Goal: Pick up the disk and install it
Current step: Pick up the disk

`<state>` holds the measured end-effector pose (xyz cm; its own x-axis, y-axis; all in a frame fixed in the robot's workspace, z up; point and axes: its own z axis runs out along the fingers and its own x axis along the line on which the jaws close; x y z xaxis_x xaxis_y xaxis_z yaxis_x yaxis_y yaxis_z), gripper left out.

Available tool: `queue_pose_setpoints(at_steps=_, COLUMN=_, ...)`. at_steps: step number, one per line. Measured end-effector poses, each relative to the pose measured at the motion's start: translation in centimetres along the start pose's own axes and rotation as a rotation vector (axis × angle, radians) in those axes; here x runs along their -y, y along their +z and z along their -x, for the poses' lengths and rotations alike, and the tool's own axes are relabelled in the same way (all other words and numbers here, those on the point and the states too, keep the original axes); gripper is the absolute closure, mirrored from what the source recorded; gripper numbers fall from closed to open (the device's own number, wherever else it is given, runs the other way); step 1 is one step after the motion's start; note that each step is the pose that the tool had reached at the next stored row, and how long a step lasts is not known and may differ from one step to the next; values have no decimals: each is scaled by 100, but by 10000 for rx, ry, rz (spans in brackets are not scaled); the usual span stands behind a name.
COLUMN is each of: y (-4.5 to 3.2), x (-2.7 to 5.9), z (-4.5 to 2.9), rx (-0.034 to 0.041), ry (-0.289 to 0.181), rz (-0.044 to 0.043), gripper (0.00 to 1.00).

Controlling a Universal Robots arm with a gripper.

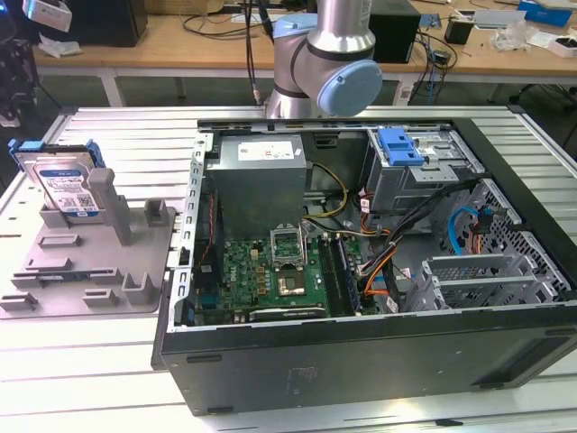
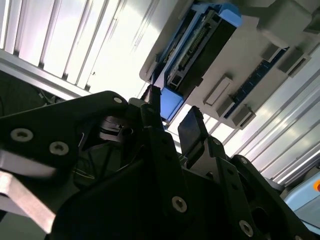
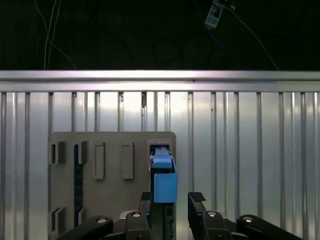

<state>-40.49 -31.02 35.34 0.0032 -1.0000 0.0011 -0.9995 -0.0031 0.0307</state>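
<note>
The gripper is empty, its fingers spread apart, clear of the disk. The disk stands on edge in a grey slotted holder beside the open computer case.

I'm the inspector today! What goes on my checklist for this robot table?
Surface: slatted silver metal table.
Job's things: the disk stands upright in a grey holder at the exterior view's left, not yet picked up; the computer case lies open beside it.
Clutter: nothing seen.
Grippers: the gripper is open, lined up over the disk's blue edge.
Cables: orange, blue and black wires run inside the case.
Surroundings: a wooden bench with loose cables stands behind the arm.
</note>
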Motion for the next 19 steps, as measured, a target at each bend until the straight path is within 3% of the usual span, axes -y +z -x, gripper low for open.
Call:
queue_pose_setpoints(at_steps=10, y=55, x=-36, z=-3, rx=-9, ry=-261, rz=1, gripper=58)
queue_pose_setpoints(at_steps=12, y=69, x=-45, z=-3, rx=-9, ry=-272, rz=1, gripper=50)
queue_pose_setpoints(at_steps=19, y=122, x=-35, z=-2, rx=-8, ry=-271, rz=1, gripper=50)
